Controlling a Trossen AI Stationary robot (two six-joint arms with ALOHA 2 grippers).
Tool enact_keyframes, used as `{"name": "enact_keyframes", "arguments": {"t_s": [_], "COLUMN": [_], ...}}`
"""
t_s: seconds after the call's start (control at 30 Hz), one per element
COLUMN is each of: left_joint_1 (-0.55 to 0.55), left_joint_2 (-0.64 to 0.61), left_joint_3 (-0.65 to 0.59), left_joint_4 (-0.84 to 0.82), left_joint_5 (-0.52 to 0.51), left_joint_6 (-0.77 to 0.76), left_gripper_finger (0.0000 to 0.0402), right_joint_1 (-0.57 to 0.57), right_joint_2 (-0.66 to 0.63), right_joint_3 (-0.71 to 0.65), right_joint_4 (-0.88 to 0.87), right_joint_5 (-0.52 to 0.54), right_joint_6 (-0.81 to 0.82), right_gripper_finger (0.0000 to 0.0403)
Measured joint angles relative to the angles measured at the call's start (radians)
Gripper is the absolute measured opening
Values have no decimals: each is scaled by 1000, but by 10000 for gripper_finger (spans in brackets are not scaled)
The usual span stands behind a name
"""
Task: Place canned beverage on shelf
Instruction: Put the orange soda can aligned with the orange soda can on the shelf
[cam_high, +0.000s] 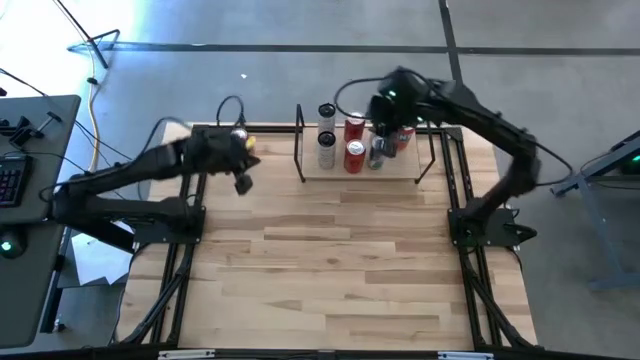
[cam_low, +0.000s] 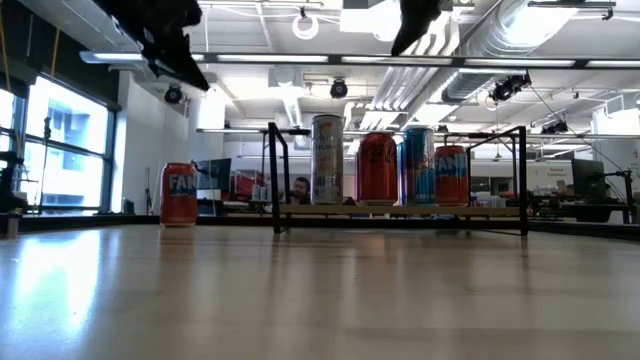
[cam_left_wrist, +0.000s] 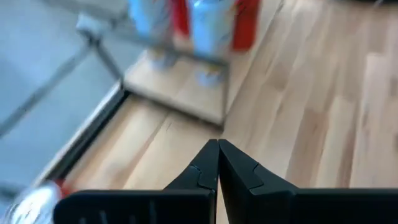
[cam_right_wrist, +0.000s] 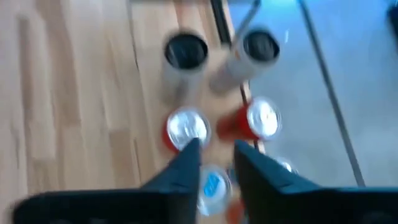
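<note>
The shelf (cam_high: 400, 172) is set at the far edge of the bench (cam_high: 330, 260), and several cans are stood upright on it: two silver cans (cam_high: 326, 140), two red cans, blue cans and a red-orange can, close together. An orange can (cam_low: 179, 194) is stood on the bench well left of the shelf. The right gripper (cam_right_wrist: 216, 163) is held above the shelf cans, narrowly parted and empty. The left gripper (cam_left_wrist: 218, 163) is raised near the orange can, closed on nothing
</note>
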Motion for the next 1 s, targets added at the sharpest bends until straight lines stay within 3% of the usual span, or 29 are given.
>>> {"name": "enact_keyframes", "arguments": {"t_s": [0.07,0.13,0.33,0.5,0.73,0.87,1.0], "left_joint_1": [91,176,363,438,479,514,563], "left_joint_2": [57,128,382,539,665,724,784], "left_joint_3": [60,113,277,426,599,629,630], "left_joint_4": [-111,-207,-442,-605,-691,-702,-710], "left_joint_5": [64,112,156,126,50,24,20], "left_joint_6": [12,32,42,58,-8,-36,-22], "left_gripper_finger": [0,0,4,47,177,253,298], "right_joint_1": [12,31,131,245,348,373,386], "right_joint_2": [-92,-184,-424,-558,-652,-671,-671], "right_joint_3": [-137,-290,-733,-994,-1133,-1146,-1144], "right_joint_4": [139,288,696,966,1061,1057,1061], "right_joint_5": [-24,-27,-19,11,42,55,55], "right_joint_6": [-3,-3,68,102,80,79,76], "right_gripper_finger": [35,10,33,19,2,1,0]}}
